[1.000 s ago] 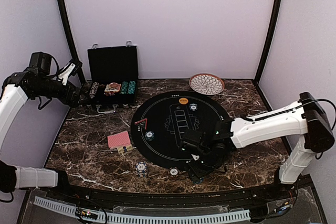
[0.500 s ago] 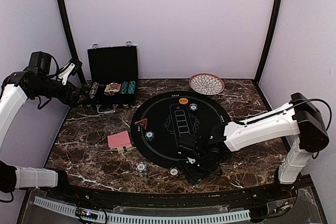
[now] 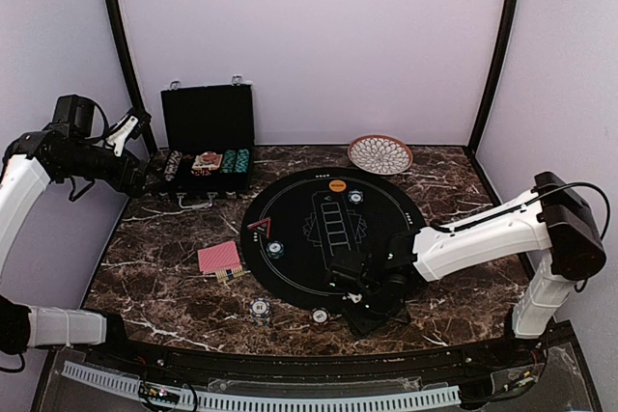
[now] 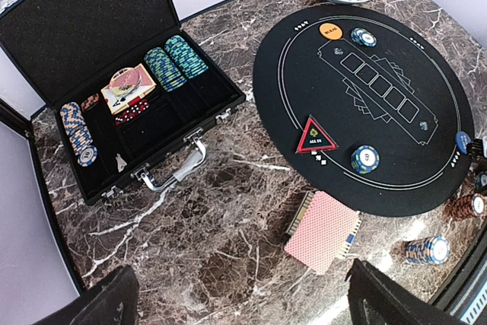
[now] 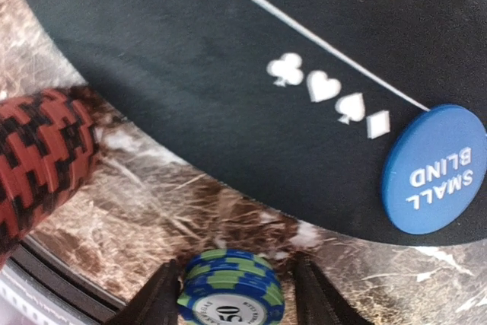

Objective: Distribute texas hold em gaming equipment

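My right gripper (image 5: 232, 294) is low over the marble by the near rim of the black round mat (image 3: 333, 229). Its jaws straddle a short blue-and-green chip stack (image 5: 232, 291). The left finger is against the stack; a narrow gap shows at the right finger. A blue small-blind button (image 5: 434, 169) lies on the mat's edge beside it. A red-and-black chip stack (image 5: 38, 150) stands to the left. The red-backed cards (image 3: 219, 258), a red-triangle marker (image 3: 259, 226) and an orange button (image 3: 337, 184) lie further off. My left gripper (image 4: 243, 302) hangs open and empty, high at the far left.
An open black case (image 3: 208, 137) holding chips and cards stands at the back left. A patterned plate (image 3: 379, 153) sits at the back. Single chip stacks rest on the mat (image 3: 275, 248) and near the front edge (image 3: 259, 310).
My right gripper's jaws have narrowed round the blue-and-green chip stack, and the arm shifted slightly left. The left arm has not moved.
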Robot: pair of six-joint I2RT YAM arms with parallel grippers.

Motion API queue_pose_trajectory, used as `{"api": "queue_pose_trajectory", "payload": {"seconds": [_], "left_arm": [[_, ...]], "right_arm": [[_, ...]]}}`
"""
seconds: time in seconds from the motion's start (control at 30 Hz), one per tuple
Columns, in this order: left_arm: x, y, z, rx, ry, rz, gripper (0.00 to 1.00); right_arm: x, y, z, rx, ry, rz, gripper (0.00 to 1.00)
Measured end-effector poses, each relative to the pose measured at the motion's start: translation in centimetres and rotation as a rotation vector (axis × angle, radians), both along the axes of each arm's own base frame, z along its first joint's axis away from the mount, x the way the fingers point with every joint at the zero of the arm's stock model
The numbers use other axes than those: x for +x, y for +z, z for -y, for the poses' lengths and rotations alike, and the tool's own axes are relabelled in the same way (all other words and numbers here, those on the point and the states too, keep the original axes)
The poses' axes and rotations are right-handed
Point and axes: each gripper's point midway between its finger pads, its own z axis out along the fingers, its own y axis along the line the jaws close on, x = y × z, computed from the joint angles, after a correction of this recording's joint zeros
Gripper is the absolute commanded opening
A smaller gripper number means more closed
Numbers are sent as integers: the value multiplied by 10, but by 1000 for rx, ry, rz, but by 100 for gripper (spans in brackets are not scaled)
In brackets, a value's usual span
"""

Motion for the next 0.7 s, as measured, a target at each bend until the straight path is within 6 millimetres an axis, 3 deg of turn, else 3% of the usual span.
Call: {"api": "queue_pose_trajectory", "payload": {"seconds": [0.37, 0.53, 0.7], "left_arm": [[0, 0, 0, 1, 1, 0, 99], [0, 0, 0, 2, 2, 0, 99], [0, 0, 0, 2, 2, 0, 99]], "right_arm": [[1, 1, 3, -6, -9, 13, 20], [-1, 6, 9, -35, -8, 11, 19], [5, 34, 8, -13, -15, 50, 18]]}}
